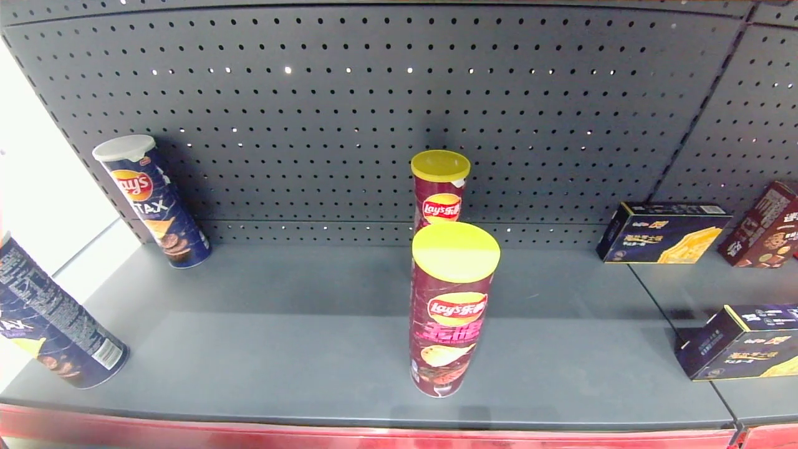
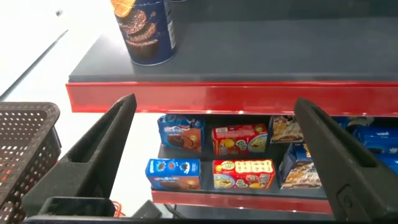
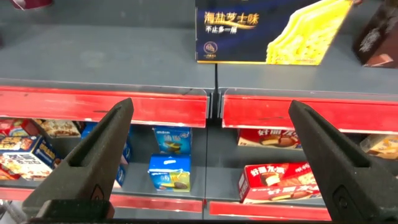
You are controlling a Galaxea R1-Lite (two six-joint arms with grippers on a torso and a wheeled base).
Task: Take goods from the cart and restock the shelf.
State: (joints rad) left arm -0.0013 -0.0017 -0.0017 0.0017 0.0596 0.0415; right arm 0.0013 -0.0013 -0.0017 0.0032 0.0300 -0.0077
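Note:
On the grey shelf (image 1: 299, 349), two maroon chip cans with yellow lids stand upright in the middle, one at the front (image 1: 450, 312) and one behind it (image 1: 439, 187). A blue can (image 1: 153, 202) stands at the back left. Another blue can (image 1: 53, 324) stands at the front left edge, and its base (image 2: 146, 31) shows in the left wrist view. My left gripper (image 2: 214, 102) is open and holds nothing, in front of and below the shelf's red lip (image 2: 230, 98). My right gripper (image 3: 211, 104) is also open with nothing in it, below a dark box (image 3: 267, 31).
Dark boxes (image 1: 661, 232) (image 1: 739, 342) and a maroon box (image 1: 764, 227) sit on the shelf's right side. A dark wire basket (image 2: 25, 143) stands by my left gripper. The lower shelf holds blue and red snack boxes (image 2: 239, 140) (image 3: 171, 171). A perforated back panel (image 1: 374, 93) closes the shelf.

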